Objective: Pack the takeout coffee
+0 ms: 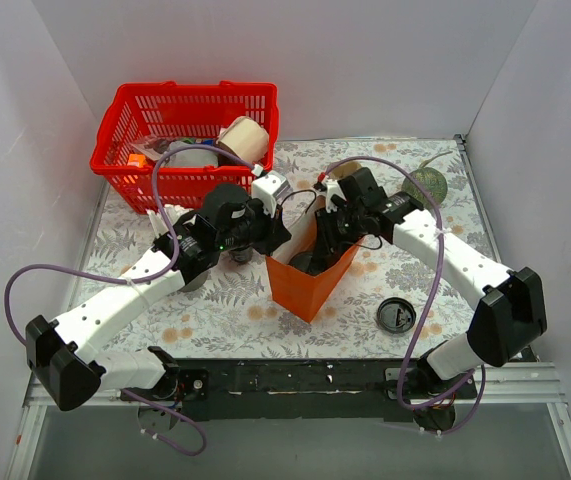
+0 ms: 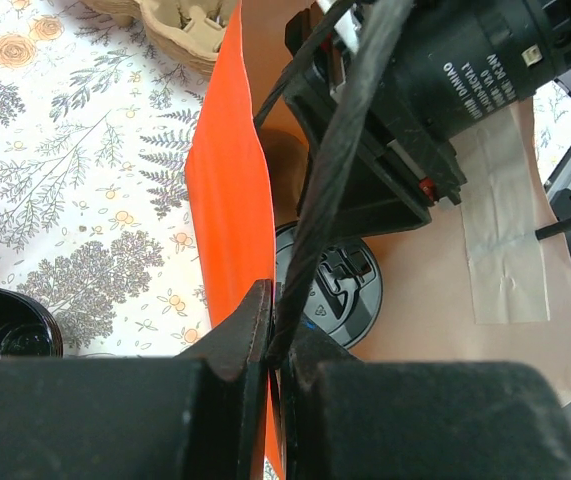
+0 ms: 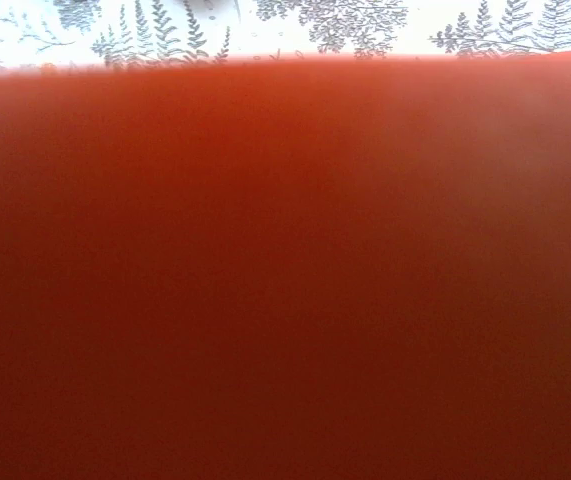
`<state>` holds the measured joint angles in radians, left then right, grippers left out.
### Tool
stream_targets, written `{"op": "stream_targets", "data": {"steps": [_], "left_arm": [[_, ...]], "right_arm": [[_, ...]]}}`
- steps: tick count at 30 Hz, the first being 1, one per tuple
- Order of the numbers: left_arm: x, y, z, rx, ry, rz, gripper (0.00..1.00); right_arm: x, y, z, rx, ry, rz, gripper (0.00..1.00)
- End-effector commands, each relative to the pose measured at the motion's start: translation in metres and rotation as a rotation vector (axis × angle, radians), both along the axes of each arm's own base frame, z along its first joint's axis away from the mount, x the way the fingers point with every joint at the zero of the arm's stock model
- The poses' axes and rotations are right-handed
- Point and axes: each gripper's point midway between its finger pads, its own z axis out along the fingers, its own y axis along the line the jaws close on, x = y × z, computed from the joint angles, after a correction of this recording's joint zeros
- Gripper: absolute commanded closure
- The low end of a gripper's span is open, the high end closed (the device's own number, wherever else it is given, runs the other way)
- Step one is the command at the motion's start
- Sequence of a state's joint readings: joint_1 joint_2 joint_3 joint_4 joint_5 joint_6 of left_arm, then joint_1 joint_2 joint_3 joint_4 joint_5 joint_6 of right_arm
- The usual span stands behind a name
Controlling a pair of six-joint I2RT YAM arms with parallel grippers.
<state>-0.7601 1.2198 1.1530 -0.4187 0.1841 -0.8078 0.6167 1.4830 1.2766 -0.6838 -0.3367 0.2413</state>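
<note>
- The left gripper (image 2: pixel 273 338) is seen with its fingers pressed together on the left wall of the orange bag (image 2: pixel 227 200), at the bottom centre of the left wrist view.
- The orange bag is stood open in the middle of the patterned table (image 1: pixel 220 318), and its pale brown inside is shown.
- The takeout coffee (image 2: pixel 7 325) is found at the centre of the left wrist view. It is set inside the bag, just beside the pinched wall.
- A round black lid with a moulded top (image 2: pixel 337 292) is seen on the coffee.
- The right gripper (image 1: pixel 331 242) is lowered into the bag from the right. Its fingers are nearly together.
- The right wrist view is filled by blurred orange paper, with a strip of the table along its top edge.
- A flat black lid (image 1: pixel 396 315) is placed on the table at the lower right of the top view.
- A red basket (image 1: pixel 115 165) of goods is set at the upper left.
</note>
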Motion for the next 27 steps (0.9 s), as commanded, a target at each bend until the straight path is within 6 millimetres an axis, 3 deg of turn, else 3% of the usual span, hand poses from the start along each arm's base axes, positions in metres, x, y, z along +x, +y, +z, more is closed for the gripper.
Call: {"op": "stream_targets", "data": {"steps": [1,18,23,27], "left_arm": [[0.000,-0.004,0.017,-0.036,-0.019,-0.016,1.00],[0.000,-0.003,0.023,-0.053,-0.011,-0.001,1.00],[0.001,-0.002,0.023,-0.058,-0.001,0.017,1.00],[0.001,-0.001,0.022,-0.057,0.008,0.030,1.00]], "right_arm": [[0.003,0.002,-0.014,-0.046,-0.018,-0.027,0.99],[0.011,-0.016,-0.045,-0.339,-0.233,-0.101,0.99],[0.009,-0.018,-0.054,-0.340,-0.307,-0.086,0.99],[0.009,-0.008,-0.050,-0.287,-0.402,-0.068,0.99]]}}
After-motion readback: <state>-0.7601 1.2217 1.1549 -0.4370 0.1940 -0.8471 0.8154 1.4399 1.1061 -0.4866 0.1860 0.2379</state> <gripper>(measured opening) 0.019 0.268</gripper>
